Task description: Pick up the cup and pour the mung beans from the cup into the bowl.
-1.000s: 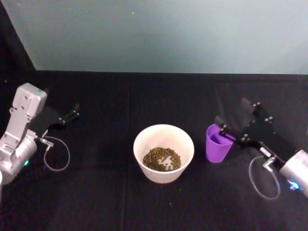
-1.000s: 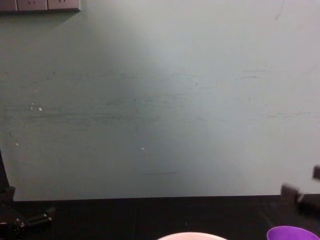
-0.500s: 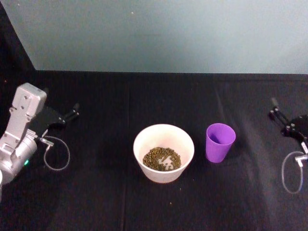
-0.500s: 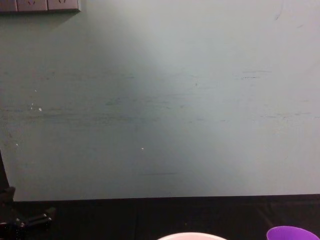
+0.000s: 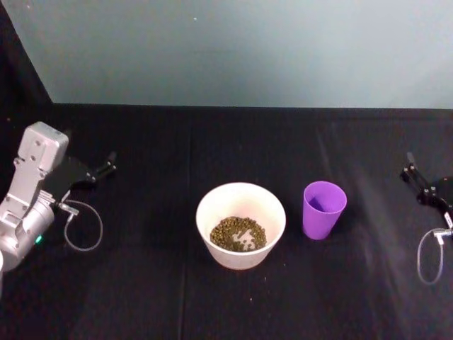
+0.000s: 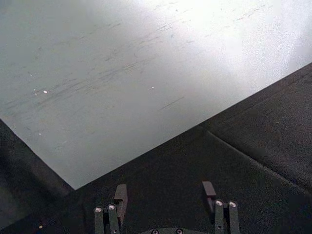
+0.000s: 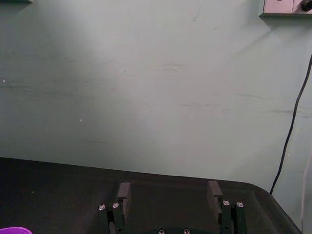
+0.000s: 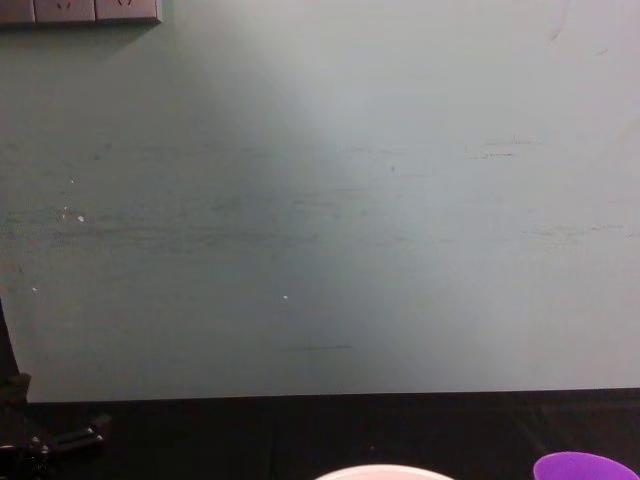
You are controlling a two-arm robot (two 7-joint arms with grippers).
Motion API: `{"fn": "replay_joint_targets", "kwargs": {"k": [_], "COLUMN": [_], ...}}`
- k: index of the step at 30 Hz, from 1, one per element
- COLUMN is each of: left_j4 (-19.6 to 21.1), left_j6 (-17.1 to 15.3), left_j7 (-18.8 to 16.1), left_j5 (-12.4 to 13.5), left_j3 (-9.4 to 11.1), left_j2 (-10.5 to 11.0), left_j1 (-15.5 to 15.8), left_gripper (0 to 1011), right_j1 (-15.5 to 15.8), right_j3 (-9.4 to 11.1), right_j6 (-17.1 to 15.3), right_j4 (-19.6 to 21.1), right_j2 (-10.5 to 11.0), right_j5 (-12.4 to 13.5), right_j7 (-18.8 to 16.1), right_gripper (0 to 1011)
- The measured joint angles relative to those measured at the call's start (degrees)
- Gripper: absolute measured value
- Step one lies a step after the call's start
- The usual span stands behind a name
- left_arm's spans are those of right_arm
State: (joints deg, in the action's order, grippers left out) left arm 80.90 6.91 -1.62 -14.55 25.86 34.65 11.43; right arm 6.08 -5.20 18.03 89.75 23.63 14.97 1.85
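Near the middle of the black tabletop (image 5: 141,283), toward its front edge, stands the bowl (image 5: 241,225), upright, with the mung beans (image 5: 238,234) heaped in its bottom. Just beside it on the right, apart with a narrow strip of dark cloth between, stands the purple cup (image 5: 323,210), upright, mouth open upward. Far out at the right edge hangs the right gripper (image 5: 413,174), well apart from the cup, jaws spread wide with nothing between them, as seen from the right wrist (image 7: 168,191). At the left edge, parked, sits the left gripper (image 5: 105,168), well apart from the bowl, fingers likewise wide and empty in the left wrist view (image 6: 165,190). Broad open cloth on both sides of the bowl and cup, and behind them up to the back edge under the pale green wall (image 5: 241,49). From the chest, just the bowl rim (image 8: 382,471) and cup rim (image 8: 585,466) at the bottom.
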Motion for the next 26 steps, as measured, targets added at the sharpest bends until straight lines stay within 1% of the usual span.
{"fn": "replay_joint_targets", "kwargs": {"k": [26], "left_j4": [0.0], "left_j6": [0.0], "left_j7": [0.0], "left_j5": [0.0], "left_j3": [0.0], "left_j2": [0.0], "left_j1": [0.0], "left_gripper": [1000], "right_j1": [0.27], "right_j3": [-0.13], "right_j6": [0.4], "right_j4": [0.39], "right_j2": [0.21], "right_j5": [0.06], "right_j7": [-0.07], "right_gripper": [1003]}}
